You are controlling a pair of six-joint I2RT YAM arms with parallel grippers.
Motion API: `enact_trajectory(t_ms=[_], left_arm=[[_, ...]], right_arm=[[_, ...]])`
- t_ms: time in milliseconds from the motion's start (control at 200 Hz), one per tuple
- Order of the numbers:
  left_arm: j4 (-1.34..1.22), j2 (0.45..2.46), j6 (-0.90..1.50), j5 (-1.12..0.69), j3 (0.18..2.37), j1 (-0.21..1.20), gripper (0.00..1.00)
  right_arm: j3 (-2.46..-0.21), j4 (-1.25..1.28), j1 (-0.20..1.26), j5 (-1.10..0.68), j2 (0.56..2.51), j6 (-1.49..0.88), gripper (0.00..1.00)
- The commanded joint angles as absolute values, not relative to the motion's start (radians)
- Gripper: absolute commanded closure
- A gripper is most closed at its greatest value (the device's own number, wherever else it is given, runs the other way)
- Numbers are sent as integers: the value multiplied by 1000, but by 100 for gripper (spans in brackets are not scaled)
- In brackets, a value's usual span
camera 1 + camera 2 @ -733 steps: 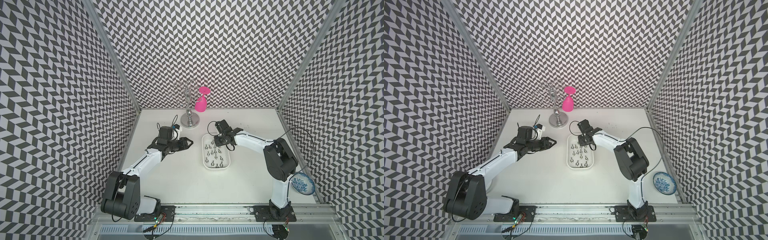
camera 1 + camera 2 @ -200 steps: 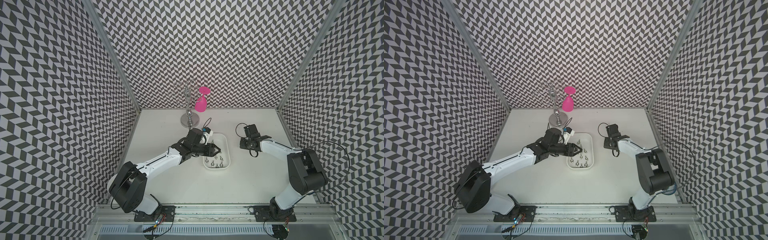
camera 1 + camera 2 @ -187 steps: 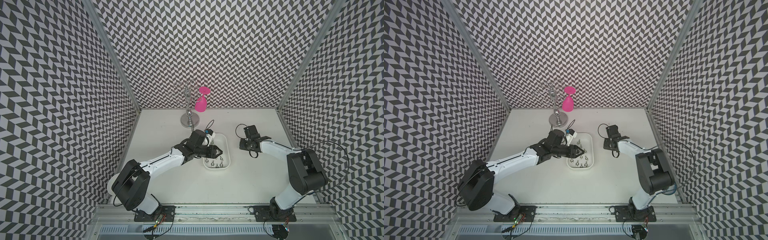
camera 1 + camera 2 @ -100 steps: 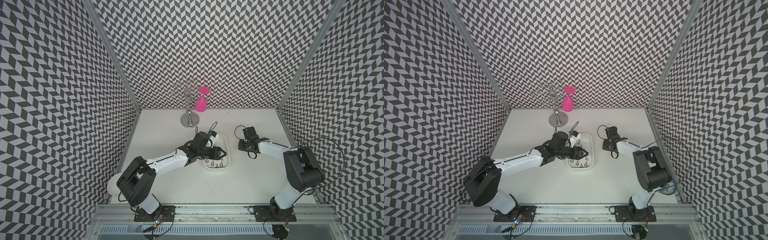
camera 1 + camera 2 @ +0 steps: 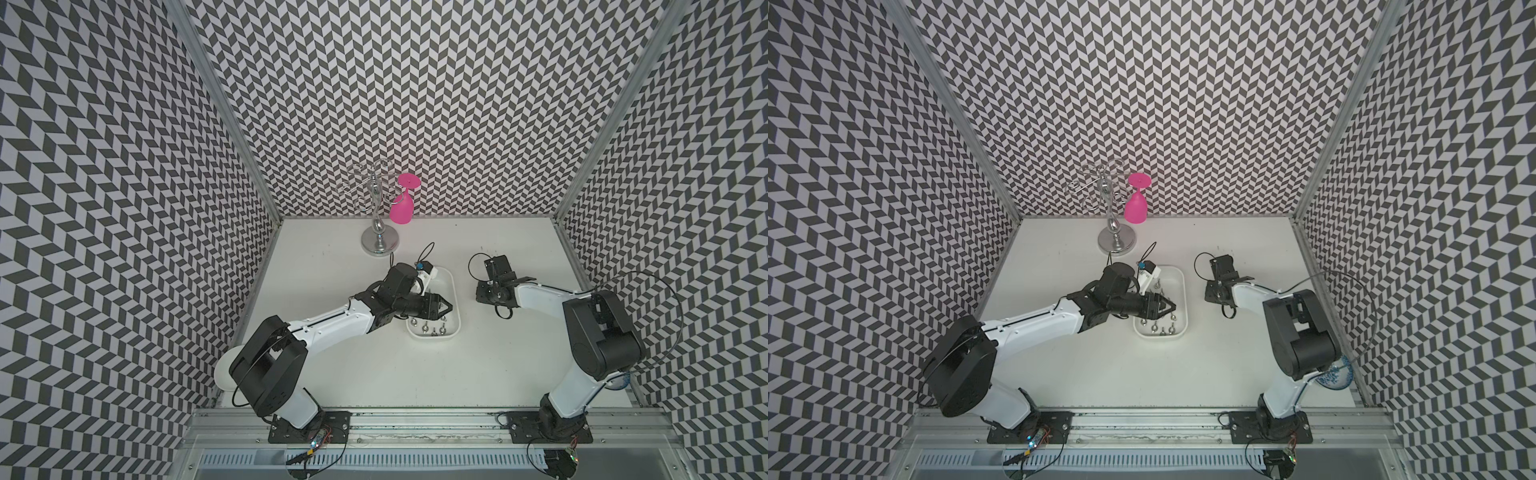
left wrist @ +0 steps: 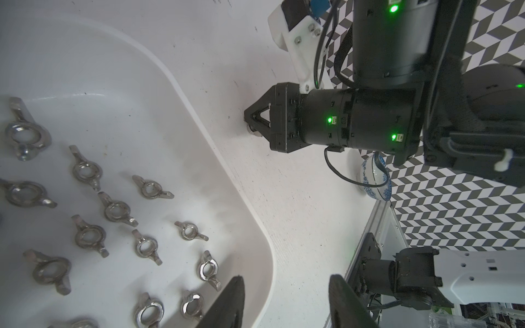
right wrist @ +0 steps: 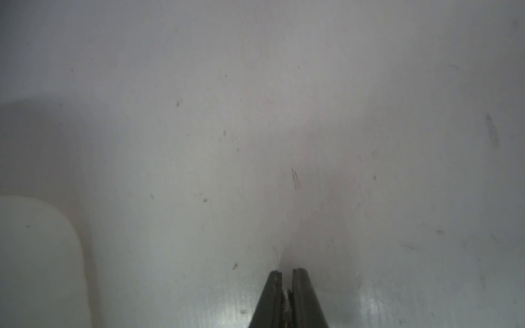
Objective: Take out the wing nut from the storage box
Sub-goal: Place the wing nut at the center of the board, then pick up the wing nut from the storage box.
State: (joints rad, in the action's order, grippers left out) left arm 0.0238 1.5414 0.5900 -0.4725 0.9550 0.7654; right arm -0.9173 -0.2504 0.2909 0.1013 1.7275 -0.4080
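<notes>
Two grippers are seen in both top views: the left gripper (image 5: 448, 308), jaws apart and empty, over the shallow white plastic storage box (image 5: 433, 337); the right gripper (image 5: 482, 294) at its 3 o'clock. In the left wrist view, a small steel wing nut (image 6: 252, 131) is pinched against the white table (image 6: 298, 213), outside the box. In the right wrist view, the jaws are nearly together. Set-down is judged in hand; release is called for.

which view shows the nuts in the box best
Left wrist: the nuts lie close up in the box, rings and wings distinct. In both top views they are specks, many hidden by the left arm. The right wrist shows none.
</notes>
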Motion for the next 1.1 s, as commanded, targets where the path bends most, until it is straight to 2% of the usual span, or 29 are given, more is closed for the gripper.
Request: enact_trajectory(t_ms=[0,195,335,546,721,1092], left_arm=[[40,1498,558,-462,942,760,48],[101,1458,524,-454,939,717,48],[149,1391,497,-463,910,618,47],[176,1306,495,-511,831,396,46],[154,1284,521,-577,767,236,45],[148,1314,529,-623,755,216,45]], right_arm=[[-927,-246,302,123,1715,-404,82],[-965,-288,304,129,1659,-404,76],[-1002,-306,326,110,1606,-394,74],[-1096,-292,515,47,1605,-338,71],[-1214,-326,630,31,1727,-355,70],[-1250,-305,644,34,1890,-446,69]])
